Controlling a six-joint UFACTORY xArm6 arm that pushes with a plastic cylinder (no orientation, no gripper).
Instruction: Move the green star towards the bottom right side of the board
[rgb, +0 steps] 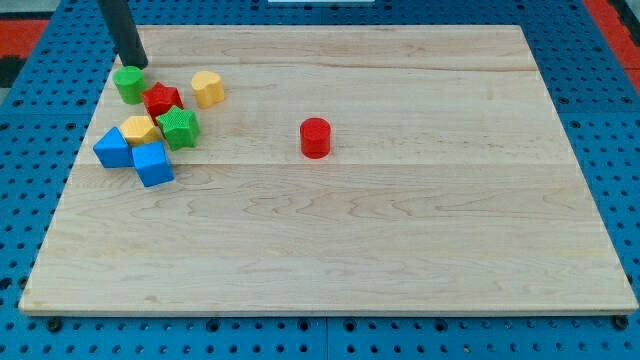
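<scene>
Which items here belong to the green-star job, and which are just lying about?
Job: green star; my tip, just behind the green cylinder; board.
Lying about: red star, yellow blocks, blue blocks, red cylinder.

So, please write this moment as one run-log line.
my tip: just behind green cylinder block | green star block: in left cluster, untouched | wooden board
</scene>
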